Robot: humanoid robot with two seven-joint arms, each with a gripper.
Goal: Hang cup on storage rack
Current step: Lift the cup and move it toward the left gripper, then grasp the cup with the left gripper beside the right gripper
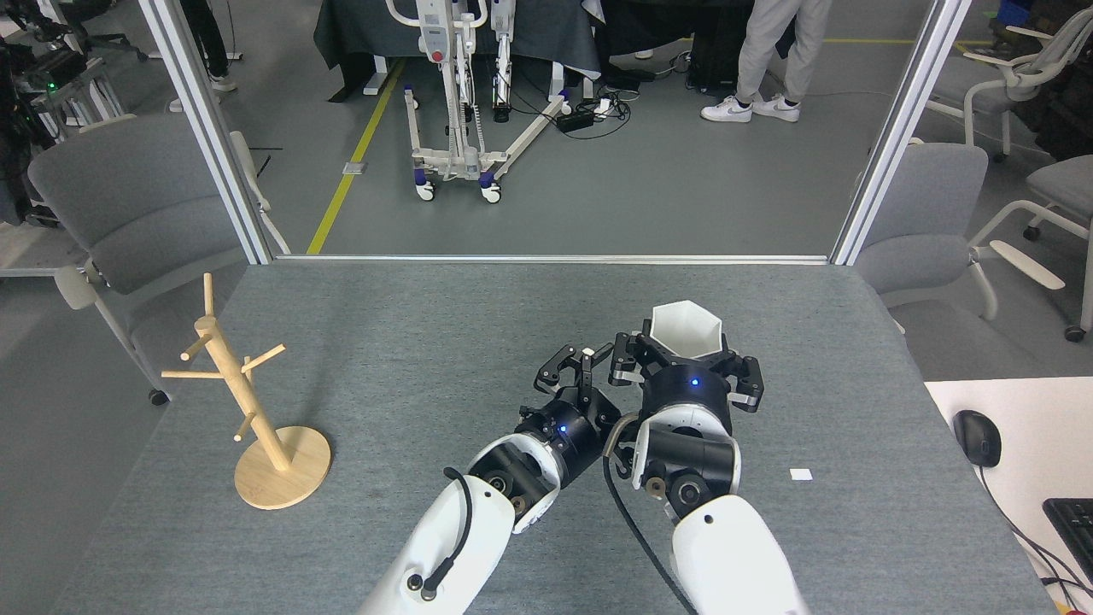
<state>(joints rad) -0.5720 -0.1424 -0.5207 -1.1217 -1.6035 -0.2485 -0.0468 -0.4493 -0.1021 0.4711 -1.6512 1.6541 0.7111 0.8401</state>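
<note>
Two arms meet over the grey table (410, 342), well to the right of the storage rack (248, 401), which stands alone near the table's left edge with its pegs bare. I judge the cup (686, 330) is carried mouth-up so its handle can be passed across; I cannot see the handle from here. My right gripper (688, 363) is pinching the cup's lower body. My left gripper (577, 369) sits just beside it, fingers spread, probably ready to take over, since the rack stands on the left.
</note>
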